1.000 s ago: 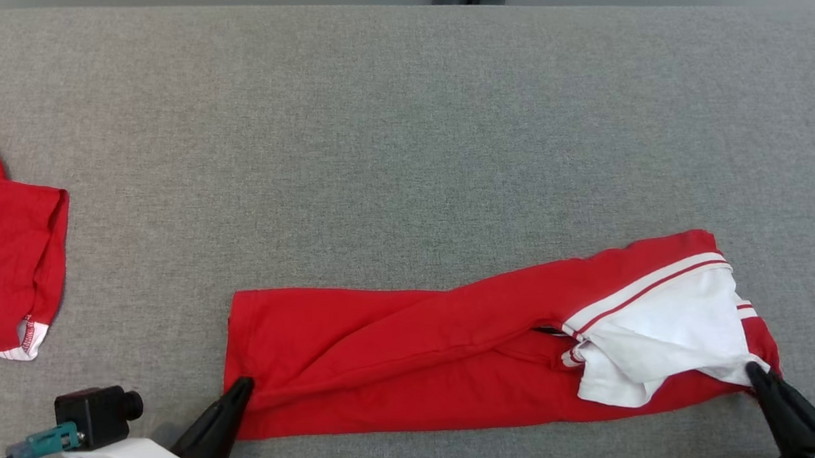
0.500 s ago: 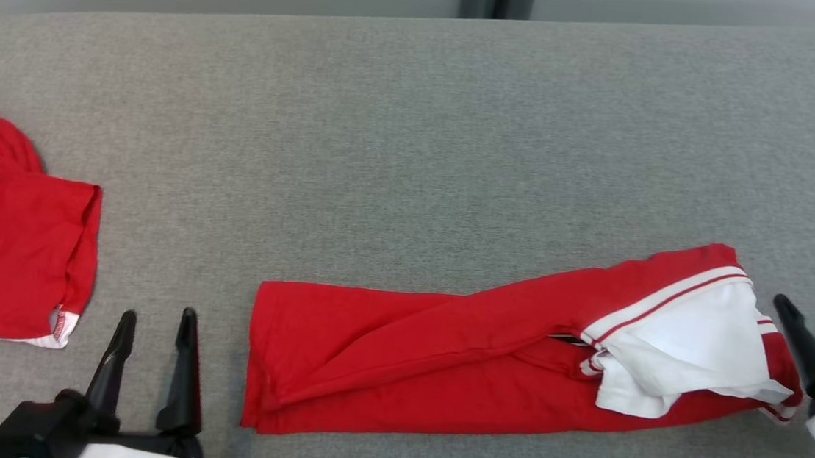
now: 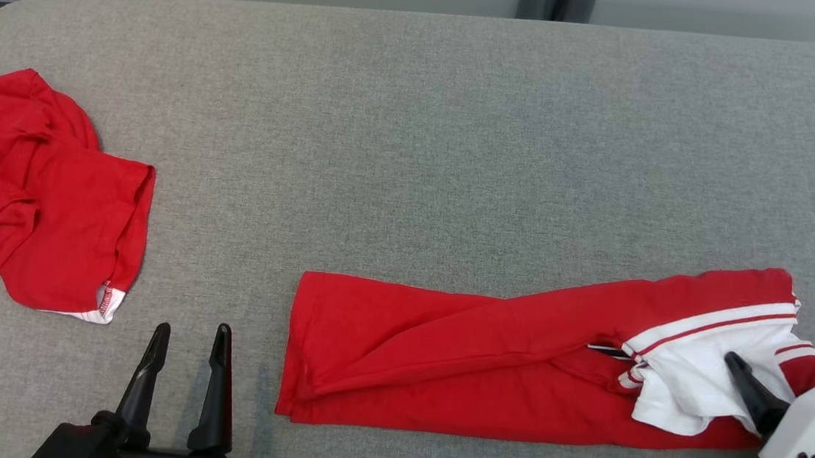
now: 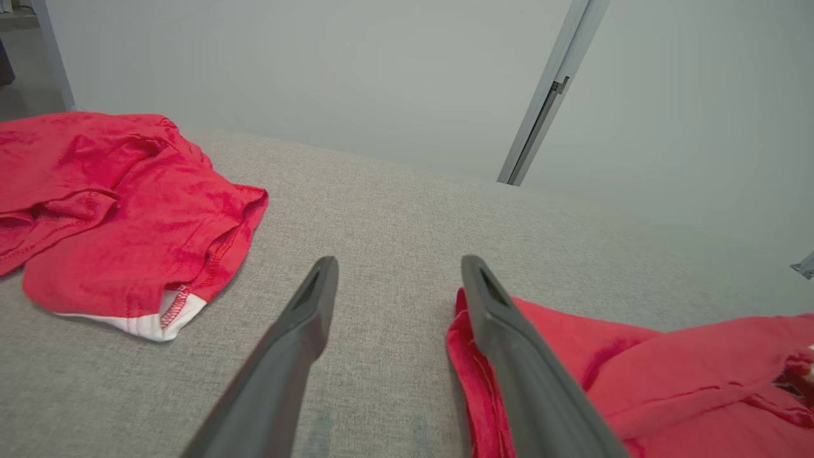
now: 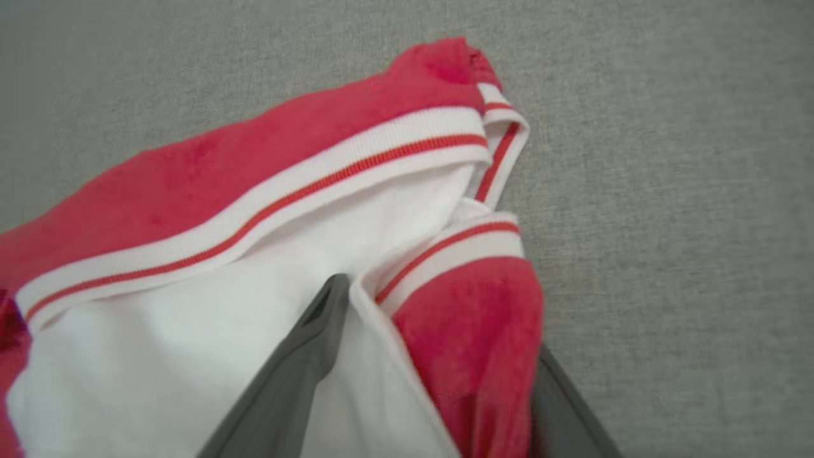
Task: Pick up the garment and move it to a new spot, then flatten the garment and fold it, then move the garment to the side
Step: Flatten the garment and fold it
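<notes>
Left claw [image 3: 193, 327], head view: released and empty, both fingers spread. It stands on bare grey counter [image 3: 416, 126] just left of the folded red garment [image 3: 484, 368], apart from it.
Right claw [image 3: 757, 379], head view: one dark finger lies over the white panel [image 3: 688, 390] at the garment's right end; its partner is hidden.
Garment, head view: a long strip doubled lengthwise, flat on the counter. A second crumpled red garment [image 3: 48, 205] lies well to its left.
Changed, head view: a second ago each claw pinched a near corner of the strip. Both have since let go, the left one drawing off leftward, the right one swinging clear and returning over the white end. The shift of the whole scene is the camera's.
Meaning: the lengthwise fold looks laid down; a crosswise fold likely remains, then the move aside.
Left wrist view: fingers [image 4: 311, 305] wide apart with nothing between them. The garment's left edge sits beside the right-hand finger; touching or not, I cannot tell.
Right wrist view: fingers stand wide, straddling the red cuff [image 5: 470, 331] beside the striped white ribbing [image 5: 254, 210], not clenched on the cloth.
Hidden: the right claw's second fingertip is lost behind the cuff, and whether it sits beneath the cloth or beside it is unclear. The picture is soft.
</notes>
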